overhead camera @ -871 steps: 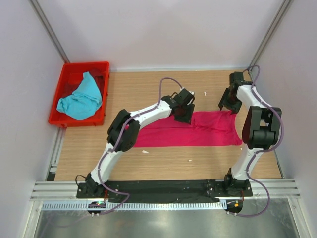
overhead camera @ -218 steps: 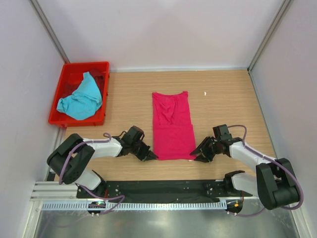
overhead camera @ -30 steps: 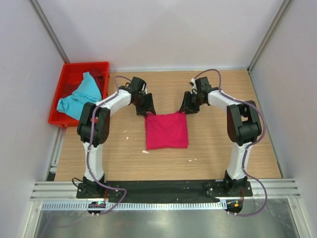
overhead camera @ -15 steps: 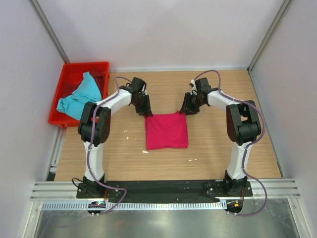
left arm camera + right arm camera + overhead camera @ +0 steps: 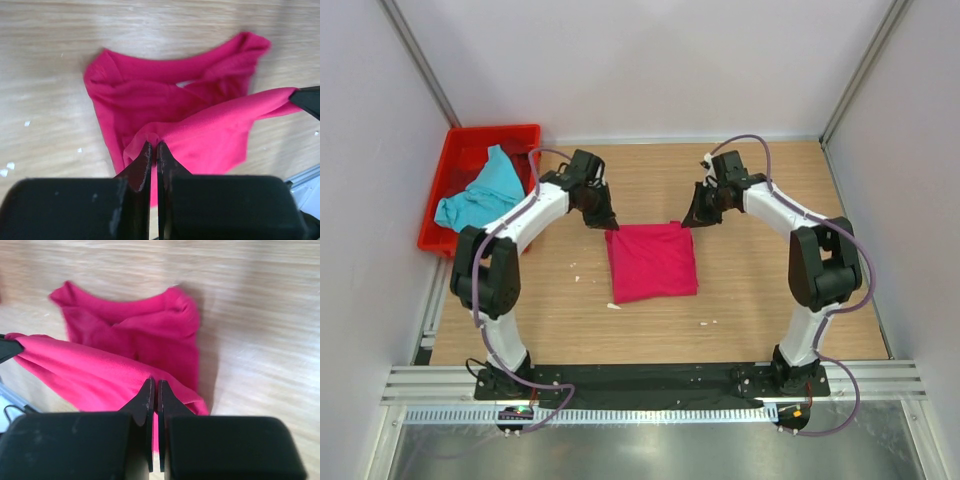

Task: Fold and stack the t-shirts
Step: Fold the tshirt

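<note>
Both far corners of pink tee (image 5: 652,262) pinched by L gripper (image 5: 153,146), R gripper (image 5: 154,382).

A light wood-grain tabletop (image 5: 750,310) is enclosed on three sides by plain pale walls (image 5: 640,70), with grey metal corner posts (image 5: 422,68), a slotted aluminium rail (image 5: 890,380) along the near edge, and even, diffuse lighting.

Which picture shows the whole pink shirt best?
The top view: the whole folded pink shirt fits in it. The left wrist view shows only most of it, stretched across to the right gripper's tip; the right wrist view, also most of it, across to the left gripper's tip.
</note>
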Controlling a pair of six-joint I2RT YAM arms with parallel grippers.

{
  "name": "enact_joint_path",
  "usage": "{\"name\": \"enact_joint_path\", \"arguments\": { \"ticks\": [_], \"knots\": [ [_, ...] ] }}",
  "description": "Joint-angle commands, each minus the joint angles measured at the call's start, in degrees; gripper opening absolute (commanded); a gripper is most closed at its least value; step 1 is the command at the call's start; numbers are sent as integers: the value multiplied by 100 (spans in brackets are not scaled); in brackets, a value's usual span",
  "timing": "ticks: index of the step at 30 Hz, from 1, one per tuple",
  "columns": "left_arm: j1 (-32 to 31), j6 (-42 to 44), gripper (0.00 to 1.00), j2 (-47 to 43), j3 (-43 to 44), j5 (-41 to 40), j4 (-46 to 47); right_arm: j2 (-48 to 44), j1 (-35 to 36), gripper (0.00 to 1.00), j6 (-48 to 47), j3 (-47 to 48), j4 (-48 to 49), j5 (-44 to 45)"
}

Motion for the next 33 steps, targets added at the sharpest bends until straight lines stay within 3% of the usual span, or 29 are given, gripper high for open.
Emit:
{"name": "enact_joint_path", "arguments": {
  "ticks": [1,7,14,22,24,29,33],
  "knots": [
    [35,-173,0,-664,-235,-176,-210,-590,71,1,198,-35,-188,-44],
    [44,-226,0,-858,-244,-519,-500,-608,98,1,198,140,-188,-169],
    [44,-445,0,-875,-182,-335,-579,-581,107,1,128,396,-434,-256],
    [61,-639,0,-1008,-218,-871,-720,-354,168,1,137,782,-294,-406],
    [140,-648,0,-736,-17,-879,-877,-29,168,3,93,862,-180,-423],
    [254,-315,0,220,379,-1756,-791,1042,159,9,31,1476,330,-353],
    [509,-112,1,1300,1273,-1644,-886,2167,159,11,-198,2478,75,-151]
  ]
}}
